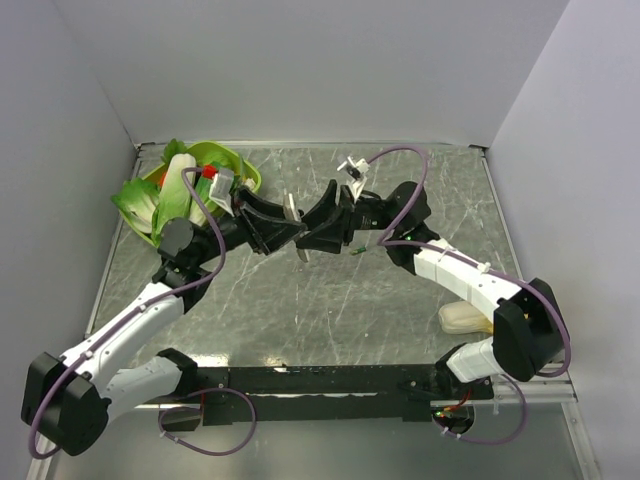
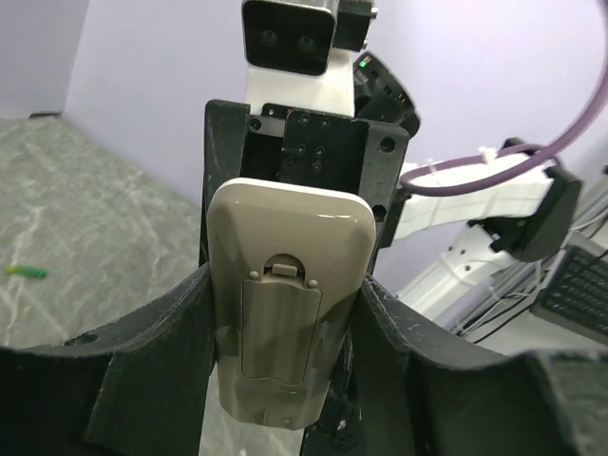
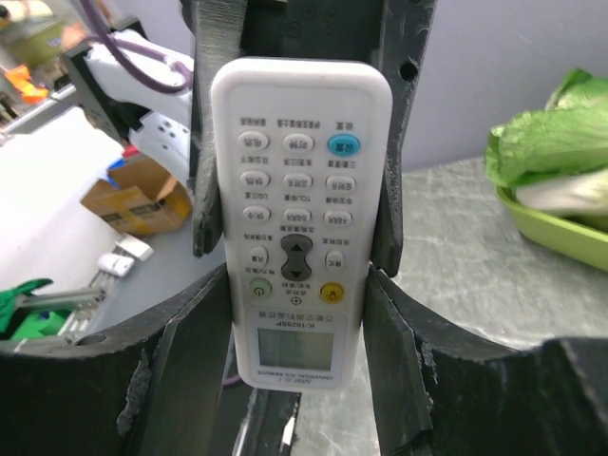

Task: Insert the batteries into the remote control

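Observation:
The remote control point(image 1: 291, 208) hangs upright in the air between both arms, above the middle of the table. My left gripper point(image 2: 285, 323) is shut on its sides, facing the grey-brown back point(image 2: 285, 285) with the battery cover closed. From the opposite side, my right gripper point(image 3: 296, 313) is shut on the same remote control point(image 3: 299, 209), looking at its white face with buttons and small screen. In the top view the left gripper point(image 1: 283, 228) and right gripper point(image 1: 312, 232) meet at the remote. One green battery point(image 2: 26, 272) lies on the table point(image 1: 330, 310), also seen as a battery point(image 1: 360, 249) under the right arm.
A green bowl point(image 1: 247, 172) of leafy vegetables point(image 1: 160, 195) stands at the back left; the vegetables point(image 3: 556, 142) show at the right of the right wrist view. A cream-white lump point(image 1: 462, 318) lies near the right arm's base. Grey walls close in the table's sides.

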Tool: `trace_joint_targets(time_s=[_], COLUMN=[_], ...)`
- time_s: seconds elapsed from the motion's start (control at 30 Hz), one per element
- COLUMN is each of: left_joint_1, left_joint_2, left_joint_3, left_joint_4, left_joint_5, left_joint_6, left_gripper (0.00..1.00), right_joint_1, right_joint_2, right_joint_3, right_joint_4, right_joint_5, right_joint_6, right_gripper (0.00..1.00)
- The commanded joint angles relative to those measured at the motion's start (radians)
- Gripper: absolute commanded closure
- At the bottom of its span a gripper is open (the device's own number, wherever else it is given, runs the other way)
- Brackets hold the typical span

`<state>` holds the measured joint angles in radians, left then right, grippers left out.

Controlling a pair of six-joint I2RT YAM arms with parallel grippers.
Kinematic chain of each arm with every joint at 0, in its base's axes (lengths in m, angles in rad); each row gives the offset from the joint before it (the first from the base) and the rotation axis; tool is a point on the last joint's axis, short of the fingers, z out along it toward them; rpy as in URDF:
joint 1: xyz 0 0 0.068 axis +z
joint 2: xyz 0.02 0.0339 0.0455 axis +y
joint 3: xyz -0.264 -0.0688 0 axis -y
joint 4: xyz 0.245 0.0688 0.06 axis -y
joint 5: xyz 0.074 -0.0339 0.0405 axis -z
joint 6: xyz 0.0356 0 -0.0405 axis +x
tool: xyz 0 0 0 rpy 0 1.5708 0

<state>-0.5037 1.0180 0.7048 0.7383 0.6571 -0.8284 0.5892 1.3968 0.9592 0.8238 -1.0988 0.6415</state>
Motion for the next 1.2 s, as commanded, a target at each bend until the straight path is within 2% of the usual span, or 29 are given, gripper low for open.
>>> trace_joint_targets(time_s=[0.0, 0.07, 0.1, 0.2, 0.23, 0.33, 0.43, 0.5, 0.6, 0.73, 0.83, 1.03, 1.17], left_joint_1=[-0.002, -0.004, -0.006, -0.007, -0.007, -0.007, -0.007, -0.009, -0.009, -0.009, -0.009, -0.009, -0.009], left_joint_2=[-0.071, -0.097, -0.105, -0.133, -0.136, -0.141, -0.134, -0.13, -0.119, -0.099, -0.105, -0.121, -0.119], left_joint_3=[0.076, 0.093, 0.105, 0.102, 0.102, 0.104, 0.108, 0.104, 0.108, 0.157, 0.176, 0.174, 0.179], left_joint_4=[-0.247, -0.412, -0.459, -0.563, -0.579, -0.617, -0.617, -0.614, -0.625, -0.723, -0.735, -0.764, -0.769], left_joint_5=[-0.094, -0.186, -0.215, -0.348, -0.382, -0.513, -0.623, -0.654, -0.723, -0.761, -0.769, -0.784, -0.78], left_joint_6=[0.261, 0.362, 0.444, 0.532, 0.537, 0.483, 0.329, 0.182, 0.045, -0.015, -0.043, -0.067, -0.069], left_gripper=[0.82, 0.91, 0.94, 0.99, 0.99, 0.99, 0.99, 0.99, 0.99, 0.99, 0.99, 0.99, 0.99], right_joint_1=[0.014, 0.014, 0.012, 0.012, 0.012, 0.02, 0.061, 0.108, 0.167, 0.233, 0.256, 0.271, 0.281], right_joint_2=[-0.033, -0.062, -0.073, -0.116, -0.136, -0.163, -0.192, -0.196, -0.162, -0.104, -0.064, 0.008, 0.039], right_joint_3=[0.013, 0.029, 0.039, 0.088, 0.114, 0.142, 0.104, 0.076, 0.021, 0.023, 0.012, 0.036, 0.05], right_joint_4=[-0.137, -0.221, -0.338, -0.504, -0.606, -0.713, -0.694, -0.622, -0.523, -0.486, -0.447, -0.411, -0.388], right_joint_5=[0.002, 0.028, 0.04, 0.129, 0.164, 0.281, 0.411, 0.521, 0.617, 0.778, 0.85, 0.873, 0.846], right_joint_6=[-0.138, -0.205, -0.233, -0.334, -0.374, -0.419, -0.453, -0.453, -0.433, -0.451, -0.447, -0.447, -0.434], right_gripper=[0.48, 0.33, 0.29, 0.16, 0.08, 0.01, 0.01, 0.01, 0.01, 0.0, 0.01, 0.02, 0.11])
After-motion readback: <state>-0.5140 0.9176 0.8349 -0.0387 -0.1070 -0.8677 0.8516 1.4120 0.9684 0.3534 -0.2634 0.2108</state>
